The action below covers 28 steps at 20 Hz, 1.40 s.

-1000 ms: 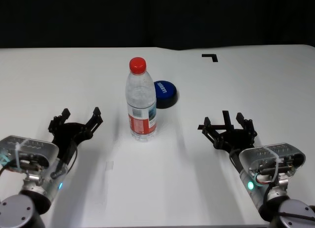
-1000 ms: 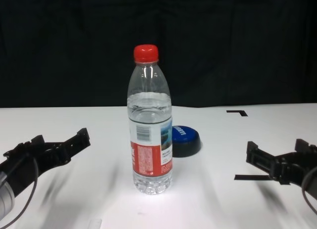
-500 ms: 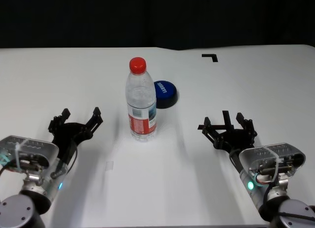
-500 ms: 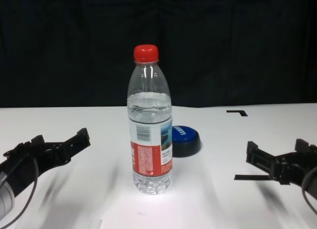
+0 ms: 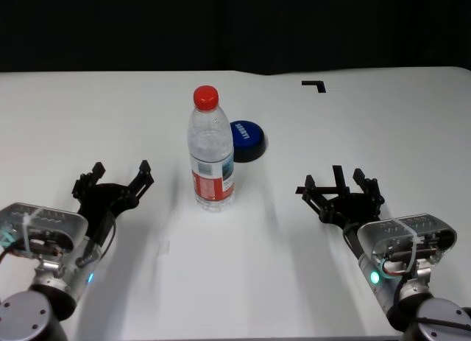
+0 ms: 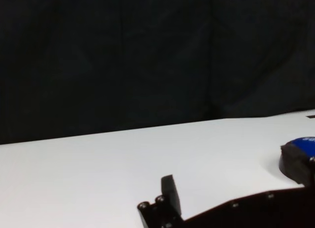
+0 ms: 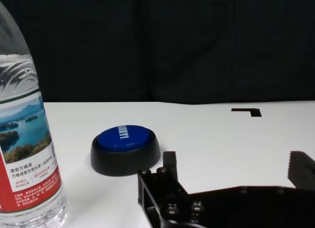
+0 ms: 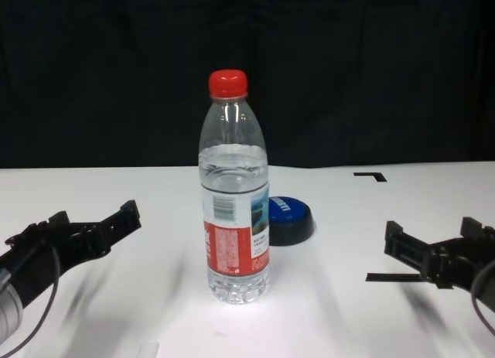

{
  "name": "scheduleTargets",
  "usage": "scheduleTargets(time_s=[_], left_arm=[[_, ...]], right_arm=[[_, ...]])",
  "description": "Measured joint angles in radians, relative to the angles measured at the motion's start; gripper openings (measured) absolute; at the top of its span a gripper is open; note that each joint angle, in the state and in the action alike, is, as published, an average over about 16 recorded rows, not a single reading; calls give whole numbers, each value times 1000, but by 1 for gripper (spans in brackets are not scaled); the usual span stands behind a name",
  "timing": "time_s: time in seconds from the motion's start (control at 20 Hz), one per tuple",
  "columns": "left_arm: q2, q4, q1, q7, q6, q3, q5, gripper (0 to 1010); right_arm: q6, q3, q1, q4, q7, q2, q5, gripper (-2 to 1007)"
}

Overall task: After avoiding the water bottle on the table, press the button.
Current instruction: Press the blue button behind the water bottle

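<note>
The water bottle (image 5: 212,151) (image 8: 236,192) (image 7: 25,139) stands upright mid-table, clear with a red cap and a red, white and blue label. Right behind it and slightly to its right sits the button (image 5: 246,140) (image 8: 289,219) (image 7: 126,149) (image 6: 300,156), a low blue dome on a black base. My left gripper (image 5: 112,183) (image 8: 77,228) hovers open near the table's front left, well left of the bottle. On the front right, my right gripper (image 5: 341,190) (image 8: 435,246) is open too, nearer to me than the button and off to its right. Both are empty.
The white table (image 5: 88,120) has a black L-shaped tape mark (image 5: 315,85) at the back right and a black tape strip (image 8: 390,277) by the right gripper. A small clear tape piece (image 5: 164,247) lies at the front left. Black curtain stands behind.
</note>
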Motion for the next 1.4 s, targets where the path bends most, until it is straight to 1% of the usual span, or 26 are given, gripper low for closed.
scheduleTargets(time_s=[0.4, 0.75, 1.1, 1.4], left_arm=[[0, 0, 0, -2, 0, -1, 1, 1003], [-2, -7, 5, -13, -2, -12, 10, 1003], [-3, -25, 14, -35, -4, -26, 34, 1003], [-3, -46, 27, -60, -16, -37, 60, 1003]], right_arm=[[0, 0, 0, 0, 0, 0, 0, 1003], [0, 0, 0, 0, 0, 0, 0, 1003], [0, 0, 0, 0, 0, 0, 0, 1003], [0, 0, 0, 0, 0, 0, 0, 1003]])
